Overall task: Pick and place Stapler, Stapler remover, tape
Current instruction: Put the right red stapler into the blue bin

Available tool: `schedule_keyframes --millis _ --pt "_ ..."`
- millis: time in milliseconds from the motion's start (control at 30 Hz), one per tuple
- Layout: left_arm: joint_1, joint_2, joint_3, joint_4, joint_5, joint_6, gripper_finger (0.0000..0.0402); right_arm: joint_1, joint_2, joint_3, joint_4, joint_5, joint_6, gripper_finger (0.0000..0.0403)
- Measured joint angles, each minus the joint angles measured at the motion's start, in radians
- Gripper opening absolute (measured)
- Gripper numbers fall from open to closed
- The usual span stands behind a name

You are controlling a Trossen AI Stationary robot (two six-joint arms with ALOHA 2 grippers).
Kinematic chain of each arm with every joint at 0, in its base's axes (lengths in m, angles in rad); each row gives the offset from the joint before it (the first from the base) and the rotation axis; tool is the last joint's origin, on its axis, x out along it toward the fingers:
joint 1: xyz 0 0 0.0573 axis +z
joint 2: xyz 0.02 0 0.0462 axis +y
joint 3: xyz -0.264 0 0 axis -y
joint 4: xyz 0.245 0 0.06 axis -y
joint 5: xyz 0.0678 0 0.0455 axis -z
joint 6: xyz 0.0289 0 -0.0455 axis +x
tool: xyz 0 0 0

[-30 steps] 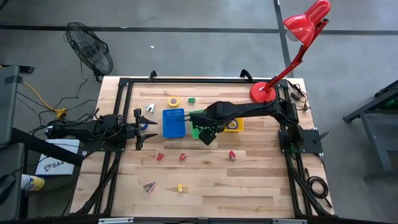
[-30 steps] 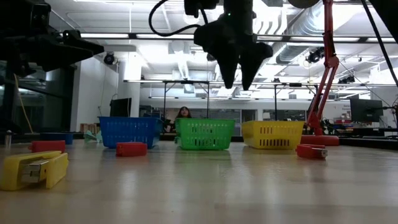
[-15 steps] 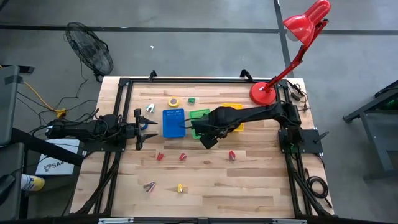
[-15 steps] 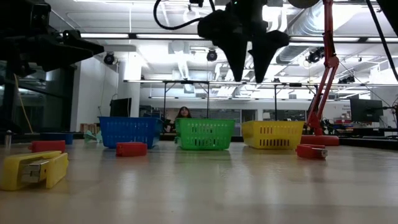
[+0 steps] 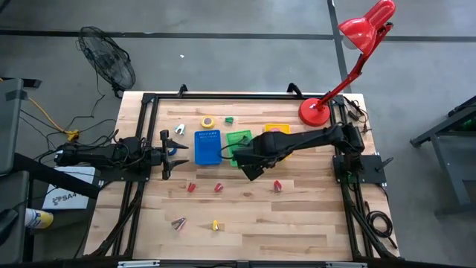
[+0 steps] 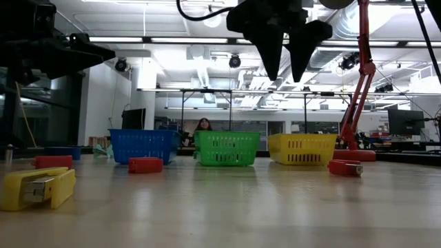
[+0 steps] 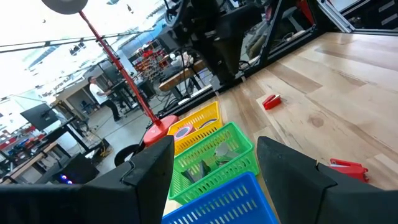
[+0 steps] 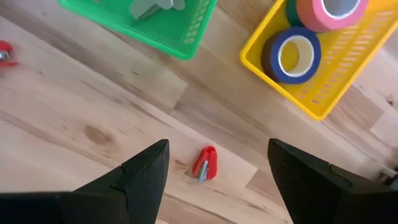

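My right gripper [image 5: 251, 171] [image 6: 282, 58] [image 8: 217, 146] hangs open and empty high above the table, just near of the green bin [image 5: 239, 140] [image 8: 149, 22]. A small red stapler [image 8: 204, 163] [image 5: 277, 185] lies on the wood below it. Grey staple removers [image 8: 152, 6] lie in the green bin. Blue tape [image 8: 292, 55] and pink tape [image 8: 329, 9] sit in the yellow bin [image 5: 277, 131] [image 8: 292, 93]. A yellow tape roll [image 5: 207, 121] lies far of the blue bin [image 5: 208, 147]. My left gripper [image 5: 165, 155] [image 7: 214, 142] waits open at the table's left.
Two more red staplers [image 5: 191, 187] [image 5: 219, 187] lie near of the bins. A yellow stapler [image 5: 216, 225] [image 6: 38, 187] and another small item [image 5: 178, 222] lie toward the near edge. A red desk lamp [image 5: 316, 110] stands at the far right corner.
My right gripper has drawn away from over the green bin toward the table's near right and has risen, staying open. Nothing on the table has moved.
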Motion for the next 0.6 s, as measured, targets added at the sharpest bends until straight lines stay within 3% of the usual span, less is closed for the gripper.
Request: schedule_keyframes --millis 467,600 --pt "0.000 0.000 0.000 0.000 0.000 0.000 0.0227 0.022 -0.008 -0.003 -0.013 -0.047 -0.030 0.0264" --pt "0.000 0.000 0.000 0.000 -0.001 0.000 0.0227 0.029 -0.077 -0.117 0.084 -0.096 -0.032 0.0264"
